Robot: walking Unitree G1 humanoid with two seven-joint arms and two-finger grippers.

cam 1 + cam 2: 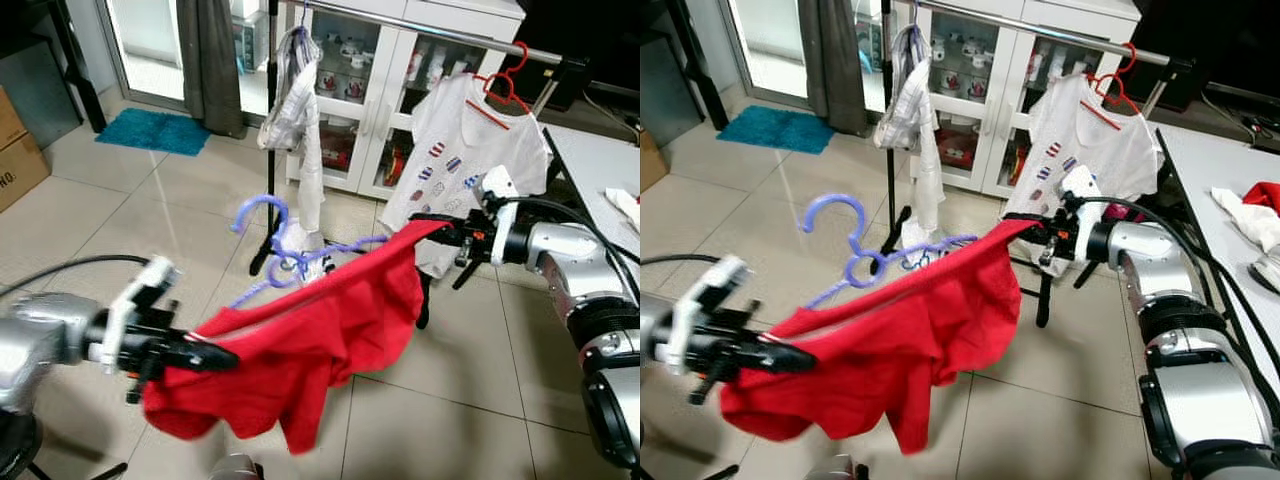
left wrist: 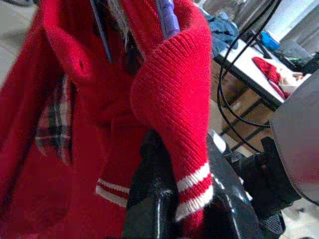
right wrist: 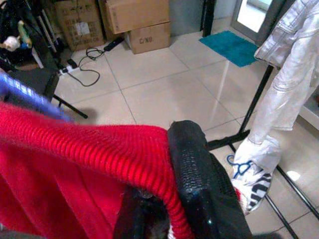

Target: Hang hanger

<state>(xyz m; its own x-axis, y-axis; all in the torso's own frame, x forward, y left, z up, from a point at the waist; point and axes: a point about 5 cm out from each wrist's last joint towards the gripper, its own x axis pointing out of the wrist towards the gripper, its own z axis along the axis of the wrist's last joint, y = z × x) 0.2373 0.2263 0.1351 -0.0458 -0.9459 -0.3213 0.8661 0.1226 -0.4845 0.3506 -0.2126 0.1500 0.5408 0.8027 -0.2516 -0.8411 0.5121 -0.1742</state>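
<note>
Landmark: the clothes rail (image 1: 440,35).

Nearest, well short of the rail: left tool (image 1: 215,358) clamped on the collar of a red shirt (image 1: 310,330). Left wrist view shows the ribbed collar with two white stripes pinched between the black fingers (image 2: 154,199); a plaid lining patch shows inside the cloth.

The shirt is stretched in the air between both arms and sags below them, with loose folds hanging toward the tiled floor (image 1: 420,420).

A purple hanger (image 1: 855,262) sits inside the shirt. Its hook stands clear above the red cloth, on the side toward the rail; one arm runs along the upper edge of the garment. The other arm shows along the same edge. The hanger is held up off the floor, below and in front of the rail, not touching it.

Right tool (image 1: 432,228) is closed on a ribbed edge of the shirt, closer to the rail. Right wrist view: red knit draped over and gripped between the fingers (image 3: 199,179); base of the fingers cut off by the frame edge.

On the rail: a white printed T-shirt (image 1: 470,150) on a red hanger (image 1: 505,85), and a pale garment (image 1: 300,130) hanging at the upright-pole end.

Behind the rail: a white glass-door cabinet (image 1: 390,70). Beside it, a table (image 1: 600,170) edge, partly cut off.
</note>
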